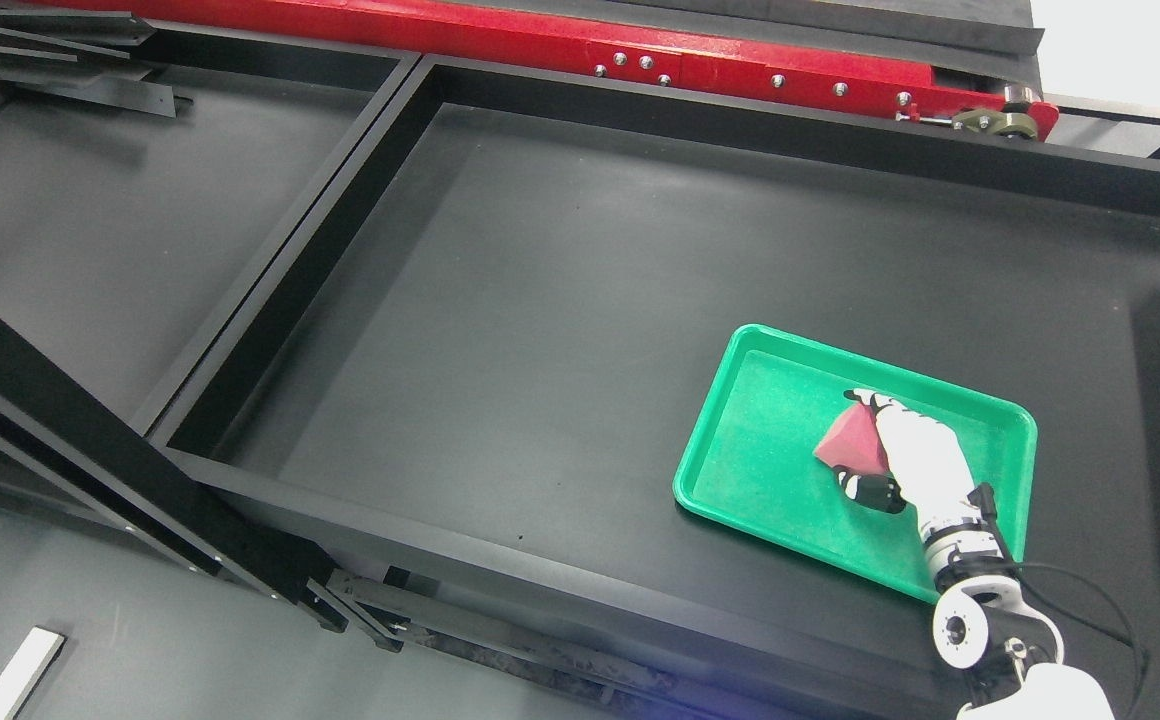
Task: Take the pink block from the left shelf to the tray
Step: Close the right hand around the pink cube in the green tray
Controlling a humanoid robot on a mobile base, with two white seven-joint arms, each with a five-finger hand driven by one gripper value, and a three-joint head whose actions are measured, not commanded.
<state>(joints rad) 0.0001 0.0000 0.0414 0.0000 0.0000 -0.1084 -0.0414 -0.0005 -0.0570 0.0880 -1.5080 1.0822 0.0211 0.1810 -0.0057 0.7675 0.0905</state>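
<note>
A green tray [740, 470] lies on the black table at the right. My right hand [865, 445] comes in from the lower right and hovers over the tray's middle. Its fingers are curled around a pink block [848, 442], which shows on the hand's left side. I cannot tell whether the block touches the tray floor. My left arm is out of view.
The tray sits inside a large black walled bay [540, 300]. A second black bay [90, 230] lies to the left. A red beam [740, 70] runs along the back. Black frame bars [90, 430] cross the lower left.
</note>
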